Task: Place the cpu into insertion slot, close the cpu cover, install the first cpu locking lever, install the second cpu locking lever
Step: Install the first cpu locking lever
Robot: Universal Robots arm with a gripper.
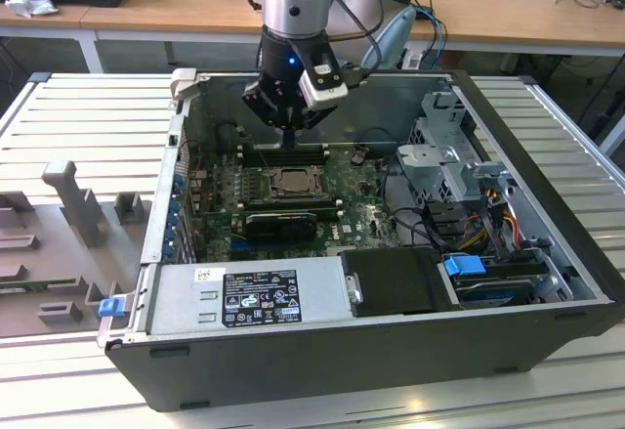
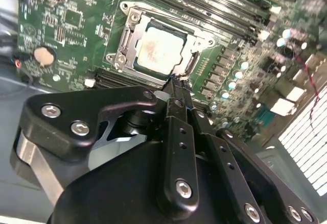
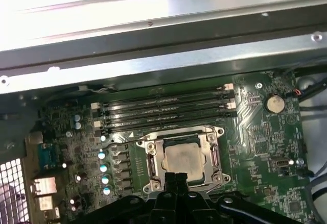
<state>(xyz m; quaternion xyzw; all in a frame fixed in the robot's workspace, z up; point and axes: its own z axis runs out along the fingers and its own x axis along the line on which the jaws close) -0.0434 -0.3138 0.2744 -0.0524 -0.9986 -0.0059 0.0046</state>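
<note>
The cpu (image 2: 162,48) lies flat in the insertion slot (image 1: 291,183) on the green board, its pale face showing in both wrist views (image 3: 181,157). The silver cpu cover (image 2: 130,36) lies down around it as a frame (image 3: 152,158), with the chip showing through its window. My gripper (image 1: 293,142) hangs just above the far edge of the socket. Its two dark fingers are pressed together with nothing between them, and the tips (image 2: 176,82) hang in the air above the socket's rim (image 3: 177,177). How the locking levers stand I cannot make out.
Long black memory slots (image 3: 163,106) run beside the socket, and a black oblong card (image 1: 283,222) lies on its near side. A grey power supply box (image 1: 244,297) fills the case front. A drive cage (image 1: 449,155) and cables stand at the exterior view's right.
</note>
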